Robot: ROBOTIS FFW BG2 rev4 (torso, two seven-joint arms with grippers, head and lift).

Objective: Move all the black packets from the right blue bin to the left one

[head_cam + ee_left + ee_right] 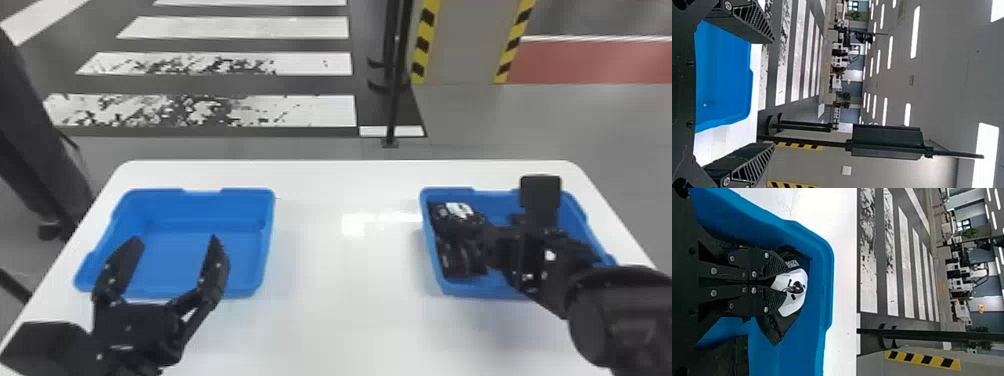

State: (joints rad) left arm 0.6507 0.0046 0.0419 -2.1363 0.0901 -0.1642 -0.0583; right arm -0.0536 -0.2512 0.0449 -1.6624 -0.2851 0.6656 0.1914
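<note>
My left gripper (175, 239) stands open above the near part of the left blue bin (200, 250), which holds no packets in the head view. In the left wrist view its fingers are wide apart, the gripper (772, 94) empty and the bin (723, 74) beside it. My right gripper (477, 230) is down in the right blue bin (500, 200), at a black packet with a white patch (457, 210). In the right wrist view the gripper (774, 282) is shut on that packet (793, 291). Another black packet (460, 257) lies nearer in the same bin, partly behind the gripper.
Both bins stand on a white table (345, 280), with a wide gap between them. The right bin's walls (826, 274) rise close around the right gripper. A black post (392, 110) stands on the floor beyond the table's far edge.
</note>
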